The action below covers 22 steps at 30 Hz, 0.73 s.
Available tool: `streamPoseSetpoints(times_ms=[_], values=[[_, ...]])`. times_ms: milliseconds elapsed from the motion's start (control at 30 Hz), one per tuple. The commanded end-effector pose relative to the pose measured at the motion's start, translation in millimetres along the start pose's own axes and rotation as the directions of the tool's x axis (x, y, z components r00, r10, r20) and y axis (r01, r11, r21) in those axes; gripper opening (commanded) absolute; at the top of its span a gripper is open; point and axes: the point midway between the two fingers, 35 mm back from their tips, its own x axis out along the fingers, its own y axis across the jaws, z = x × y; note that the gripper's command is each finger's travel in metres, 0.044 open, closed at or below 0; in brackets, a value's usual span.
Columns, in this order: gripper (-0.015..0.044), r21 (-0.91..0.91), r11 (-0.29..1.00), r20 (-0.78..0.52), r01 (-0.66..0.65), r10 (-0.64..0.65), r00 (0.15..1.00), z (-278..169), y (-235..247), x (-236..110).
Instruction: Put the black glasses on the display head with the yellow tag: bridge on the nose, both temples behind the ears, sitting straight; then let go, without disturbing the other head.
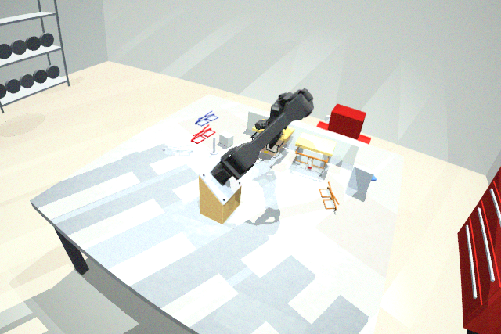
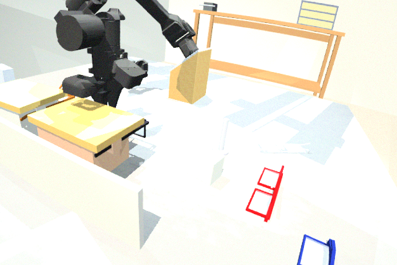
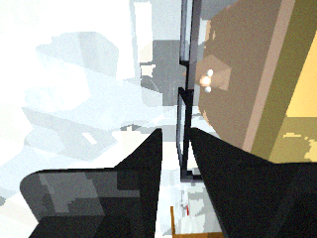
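Two box-shaped display heads stand on the table [image 1: 133,217], each a flat-sided block capped with a yellow slab. The near head [image 2: 108,154] carries the black glasses [image 3: 184,91], a thin wire frame lying right against its front face. The end effector [image 3: 175,134] straddles that frame with its dark fingers parted narrowly, gripping nothing. The other head [image 1: 315,145] stands just beside the near one. Three more thin-framed pairs lie flat, well apart from the near head: one red [image 2: 274,193], one blue [image 2: 332,249], one orange [image 1: 328,196]. A tan wedge-topped block [image 2: 190,76] carries the arm's base.
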Motion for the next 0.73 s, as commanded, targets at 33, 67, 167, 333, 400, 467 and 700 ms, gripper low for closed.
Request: streamPoseSetpoints(times_ms=[33,67,167,333,400,467,700], values=[[0.0107,0.004,1.0,0.005,0.02,-0.02,1.0,1.8,-3.2,-25.6],[0.0107,0.004,1.0,0.005,0.02,-0.02,1.0,1.8,-3.2,-25.6],[0.0107,0.004,1.0,0.005,0.02,-0.02,1.0,1.8,-1.7,-26.0],[0.0107,0.003,1.0,0.005,0.019,-0.019,1.0,2.3,22.1,-30.7],[0.0107,0.002,1.0,0.005,0.018,-0.018,1.0,2.4,32.6,-32.3],[0.0107,0.002,1.0,0.005,0.018,-0.018,1.0,2.4,34.1,-32.5],[0.0107,0.001,1.0,0.006,0.017,-0.017,1.0,2.7,54.3,-41.9]])
